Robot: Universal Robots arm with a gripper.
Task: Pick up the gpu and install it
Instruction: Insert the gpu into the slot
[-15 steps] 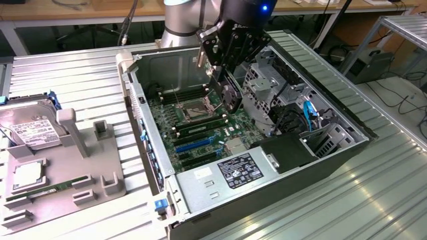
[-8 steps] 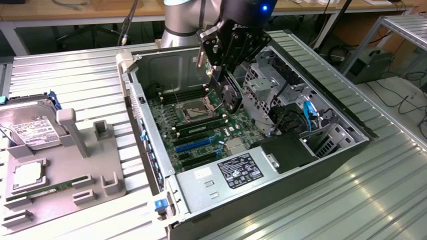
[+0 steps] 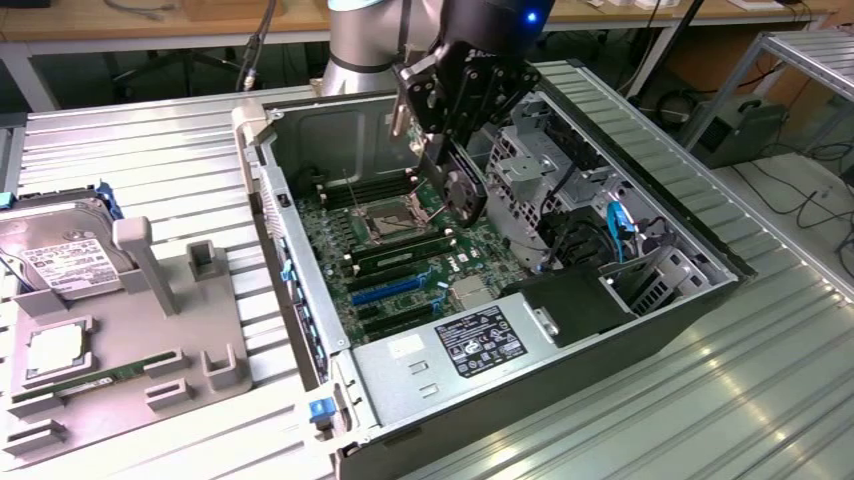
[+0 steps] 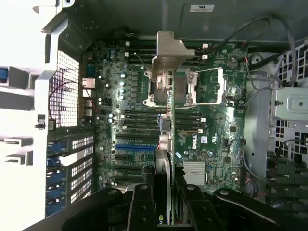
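Gripper (image 3: 450, 150) clamped on gpu (image 3: 463, 195), held over open PC case (image 3: 400, 400)
Card hangs edge-down above mobo (image 3: 400, 275), just beside CPU socket (image 3: 396, 218), clear of blue slots (image 3: 387, 290); wrist view: fingers (image 4: 144, 202) pinch card's edge, pale bracket (image 4: 171, 53) at far end; hard drive (image 3: 60, 255) & memory stick (image 3: 100, 378) on grey tray (image 3: 200, 340), ext. view's left.

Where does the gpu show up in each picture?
Exterior view: gpu held hanging above the open case, upper middle.
Wrist view: gpu edge-on between the fingers, over the motherboard.
Shared landmark: the CPU socket, beside the gpu in both.
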